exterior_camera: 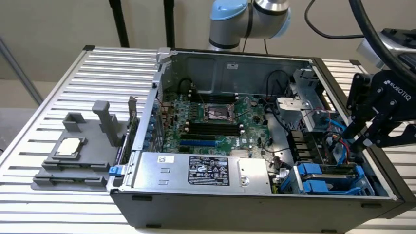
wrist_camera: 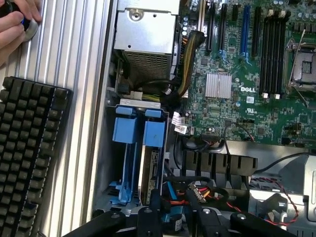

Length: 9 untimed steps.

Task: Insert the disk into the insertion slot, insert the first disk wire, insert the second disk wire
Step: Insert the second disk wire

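Black fingers (wrist_camera: 148,219) of the tool (wrist_camera: 173,219) stand apart, empty, over red and blue wires (wrist_camera: 190,193) beside the disk (wrist_camera: 150,163); they could snag.

Gripper (wrist_camera: 170,217) fingers sit apart, hanging just over a blue-and-red cable plug (wrist_camera: 174,207) at the drive cage (wrist_camera: 129,168). Disk (wrist_camera: 149,173) in its blue carrier stands seated in the cage just beyond the fingertips. Motherboard (wrist_camera: 247,74) farther out. Keyboard (wrist_camera: 29,158) and a person's hand (wrist_camera: 14,27) lie outside the case.
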### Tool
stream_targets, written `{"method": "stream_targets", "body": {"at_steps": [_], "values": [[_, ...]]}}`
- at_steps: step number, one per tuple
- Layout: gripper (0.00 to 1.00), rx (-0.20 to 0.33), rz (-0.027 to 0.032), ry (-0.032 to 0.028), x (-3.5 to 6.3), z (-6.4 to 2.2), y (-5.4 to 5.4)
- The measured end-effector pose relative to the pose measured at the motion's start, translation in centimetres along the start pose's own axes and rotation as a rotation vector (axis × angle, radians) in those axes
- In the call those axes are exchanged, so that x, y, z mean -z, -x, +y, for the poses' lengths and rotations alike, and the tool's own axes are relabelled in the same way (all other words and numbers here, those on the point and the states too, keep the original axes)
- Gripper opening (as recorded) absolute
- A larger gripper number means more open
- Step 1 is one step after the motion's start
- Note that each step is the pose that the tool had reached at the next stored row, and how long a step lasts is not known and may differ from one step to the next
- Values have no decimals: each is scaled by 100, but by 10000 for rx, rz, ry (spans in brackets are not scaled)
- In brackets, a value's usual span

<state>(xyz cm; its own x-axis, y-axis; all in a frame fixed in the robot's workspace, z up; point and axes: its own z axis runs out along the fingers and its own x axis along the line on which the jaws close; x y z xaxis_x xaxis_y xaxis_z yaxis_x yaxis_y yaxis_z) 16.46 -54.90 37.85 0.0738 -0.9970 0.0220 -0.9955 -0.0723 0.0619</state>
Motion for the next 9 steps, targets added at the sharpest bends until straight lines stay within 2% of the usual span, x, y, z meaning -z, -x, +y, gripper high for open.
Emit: {"method": "stream_targets", "body": {"at_steps": [4,5,9], "values": [[31,-5,79,8,-17,-8,13],[24,-6,98,10,-23,-10,15],[22,-12,180,19,-37,-13,24]]}}
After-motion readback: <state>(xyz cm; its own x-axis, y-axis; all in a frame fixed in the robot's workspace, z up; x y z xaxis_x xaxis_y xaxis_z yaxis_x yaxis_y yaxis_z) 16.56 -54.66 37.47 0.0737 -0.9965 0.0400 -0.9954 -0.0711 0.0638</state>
